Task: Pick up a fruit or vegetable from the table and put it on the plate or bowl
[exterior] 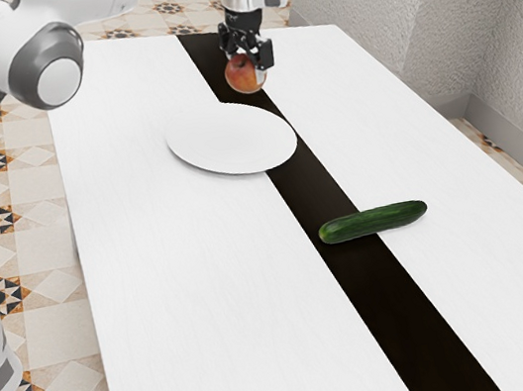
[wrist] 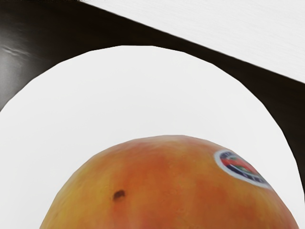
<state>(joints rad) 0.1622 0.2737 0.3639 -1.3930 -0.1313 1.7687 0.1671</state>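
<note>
Crockery on the white table (exterior: 179, 300) comes to one piece: a flat, round white plate (exterior: 233, 142) lying toward the far end. Its edge on the exterior view's right reaches over the dark stripe (exterior: 356, 280) that runs down the table from far to near. The plate's whole face shows plain white.

An orange-red fruit (exterior: 243, 74) hangs over the dark stripe just beyond the plate's far right rim. The black jaws are closed on it, one finger on each side of its upper half, spread only as wide as the fruit. It appears to be lifted clear of the table, not resting on the plate. In the wrist view the fruit (wrist: 171, 186) bulges up close under the hand. It has a small dark speck and an oval sticker (wrist: 240, 168) on its skin, and the plate (wrist: 143, 95) spreads out beyond it, with the stripe (wrist: 47, 33) and the table (wrist: 228, 24) past that.

A green cucumber (exterior: 373, 221) lies nearer, well apart from the plate, crosswise with one end on the stripe and the other on the white top.

The white arm (exterior: 37, 52) rises from its base at the exterior view's left, bends across the far corner of the table, and ends with the hand pointing straight down.
</note>
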